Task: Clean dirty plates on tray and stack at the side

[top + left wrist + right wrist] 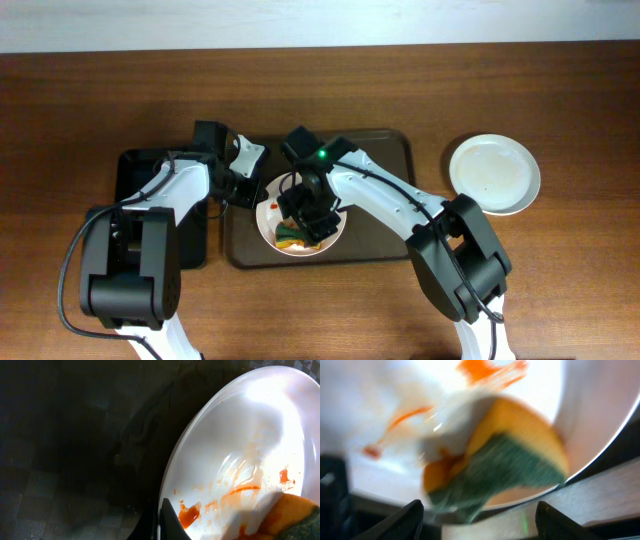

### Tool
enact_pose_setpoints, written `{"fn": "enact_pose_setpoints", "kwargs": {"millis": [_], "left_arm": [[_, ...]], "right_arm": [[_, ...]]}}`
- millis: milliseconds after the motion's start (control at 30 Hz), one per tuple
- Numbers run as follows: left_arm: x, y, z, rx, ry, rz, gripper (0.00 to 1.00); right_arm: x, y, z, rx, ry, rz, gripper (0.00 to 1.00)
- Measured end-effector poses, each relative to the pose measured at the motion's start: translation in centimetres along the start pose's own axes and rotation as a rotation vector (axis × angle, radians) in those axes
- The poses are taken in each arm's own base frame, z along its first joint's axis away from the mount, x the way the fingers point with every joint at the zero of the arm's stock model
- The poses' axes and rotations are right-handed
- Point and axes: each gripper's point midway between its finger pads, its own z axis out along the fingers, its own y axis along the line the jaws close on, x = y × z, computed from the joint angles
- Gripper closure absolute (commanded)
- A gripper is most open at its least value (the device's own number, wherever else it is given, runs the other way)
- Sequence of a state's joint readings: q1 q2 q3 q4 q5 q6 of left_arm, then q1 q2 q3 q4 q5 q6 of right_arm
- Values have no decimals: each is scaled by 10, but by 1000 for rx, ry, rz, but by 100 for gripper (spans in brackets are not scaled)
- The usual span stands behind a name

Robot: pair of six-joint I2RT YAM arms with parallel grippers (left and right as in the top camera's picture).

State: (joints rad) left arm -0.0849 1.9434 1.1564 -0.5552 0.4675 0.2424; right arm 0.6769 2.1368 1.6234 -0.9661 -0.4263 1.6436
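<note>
A white plate [272,212] smeared with orange-red sauce lies on the dark brown tray [382,160]. My left gripper [243,187] is shut on its left rim; in the left wrist view the two dark fingers [170,520] pinch the edge of the plate [235,445] beside a sauce blot. A yellow-and-green sponge [510,460] rests on the plate [380,395] near its rim. My right gripper [479,515] hovers over it, jaws wide apart and touching nothing. From overhead the right gripper [312,216] covers the plate's middle, the sponge [290,236] showing below it.
A wiped plain white plate [493,173] sits on the wooden table right of the tray. A narrow black tray [140,168] lies at the left under my left arm. My left arm reaches over the tray's left edge, my right arm across its right half.
</note>
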Motion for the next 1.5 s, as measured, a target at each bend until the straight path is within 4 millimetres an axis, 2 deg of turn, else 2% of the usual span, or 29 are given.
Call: {"fn": "enact_pose_setpoints", "kwargs": {"millis": [67,100,133,167,200,367,533,667,800,900,1067,1233,1367,1500], "left_arm": [[0,0,0,0,0,0,100],[0,0,0,0,1,-1,100],[0,0,0,0,1,-1,100],[0,0,0,0,1,-1,100],[0,0,0,0,1,-1,100],[0,0,0,0,2,-1,100],[0,0,0,1,2,-2,100],[0,0,0,1,2,-2,100],[0,0,0,1,2,-2,100],[0,0,0,3,-1,-4,100],[0,-1,0,4,-1,-4,100],[0,-1,0,4,1,-5,100],[1,-1,0,4,2,-5,100],[1,-1,0,4,2,-5,100]], "right_arm": [[-4,-1,7,-7,-6,9,47],[-7,-1,11,-13,-7,11,66],[-8,-2,15,-15,-7,17,74],[-10,-3,16,-17,-11,17,89],[-12,-3,18,-20,-22,23,96],[-26,-2,18,-24,-97,-25,96],[-35,5,16,-45,-141,-178,96],[-62,34,2,-141,-204,-386,96],[-92,42,-11,-159,-275,-465,96],[-101,50,-17,-180,-315,-545,96],[-95,59,-16,-202,-328,-659,96],[-68,74,-10,-256,-324,-751,96],[-51,74,-3,-270,-295,-678,96],[-45,73,-1,-286,-260,-557,96]]}}
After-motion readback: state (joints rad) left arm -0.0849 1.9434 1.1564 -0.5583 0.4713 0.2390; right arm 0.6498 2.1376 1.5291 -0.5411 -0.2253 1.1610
